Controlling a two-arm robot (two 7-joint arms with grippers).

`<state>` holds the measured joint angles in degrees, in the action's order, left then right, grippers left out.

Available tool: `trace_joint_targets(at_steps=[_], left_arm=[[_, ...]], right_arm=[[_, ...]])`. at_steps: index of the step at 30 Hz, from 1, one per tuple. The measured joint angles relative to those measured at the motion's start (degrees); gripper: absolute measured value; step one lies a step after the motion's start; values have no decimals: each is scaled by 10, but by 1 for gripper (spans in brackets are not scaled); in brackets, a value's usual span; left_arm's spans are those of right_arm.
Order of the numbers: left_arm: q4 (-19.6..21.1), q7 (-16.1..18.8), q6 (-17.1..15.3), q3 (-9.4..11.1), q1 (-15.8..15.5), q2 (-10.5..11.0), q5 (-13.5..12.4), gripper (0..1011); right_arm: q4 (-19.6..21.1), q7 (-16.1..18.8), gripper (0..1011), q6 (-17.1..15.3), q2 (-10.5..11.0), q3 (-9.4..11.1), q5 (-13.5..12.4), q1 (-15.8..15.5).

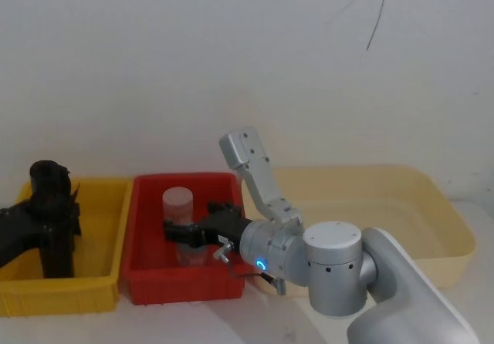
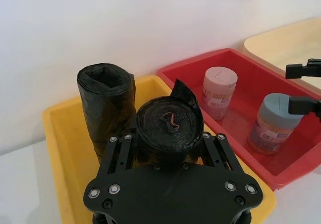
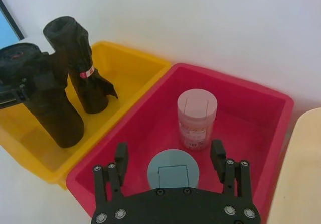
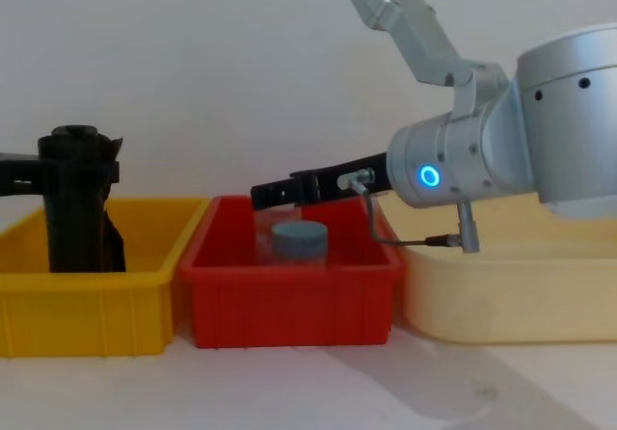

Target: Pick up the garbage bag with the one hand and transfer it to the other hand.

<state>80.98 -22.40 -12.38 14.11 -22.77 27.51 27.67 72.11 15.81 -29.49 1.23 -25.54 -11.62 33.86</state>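
Note:
The garbage bag, a glossy black roll, stands upright in the yellow bin. My left gripper is shut on it near its top, one finger on each side. From the chest view the same hold shows at the far left, the left gripper across the garbage bag. A second black roll with a small red-and-white band stands just behind it, free. My right gripper is open over the red bin, its fingers apart above a grey-lidded jar.
A pale-lidded jar stands deeper in the red bin. A wide cream tray sits to the right of the red bin. The three containers stand side by side against a white wall.

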Motion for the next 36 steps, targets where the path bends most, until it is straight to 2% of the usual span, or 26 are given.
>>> trace_joint_targets(at_steps=[16, 36], left_arm=[[-1, -1, 0, 1, -1, 0, 0, 542], [-1, -1, 0, 1, -1, 0, 0, 542]], right_arm=[[-14, 13, 1001, -9, 1, -11, 11, 6], [-43, 14, 1001, 6, -2, -12, 24, 9]])
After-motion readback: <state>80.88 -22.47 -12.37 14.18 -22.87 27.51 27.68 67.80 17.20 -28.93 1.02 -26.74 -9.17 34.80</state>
